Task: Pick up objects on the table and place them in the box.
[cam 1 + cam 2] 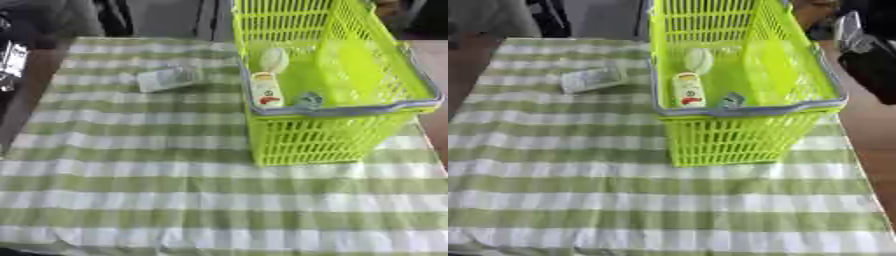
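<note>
A lime-green plastic basket [343,131] with a grey rim stands on the checked cloth at the right. Inside it lie a white bottle with a red-and-orange label [266,90], a pale oval thing [274,59] and a small bluish thing [308,100]. A whitish plastic bottle [168,78] lies flat on the cloth just left of the basket. A black-and-silver part of my left arm or hand [12,61] shows at the far left edge, off the table. A matching black-and-silver part on my right side [852,33] shows at the upper right, beside the basket's far corner.
The green-and-white checked cloth [175,190] covers the table, and its near half is bare. Brown table edges [868,135] show at both sides. Dark shapes stand beyond the far edge.
</note>
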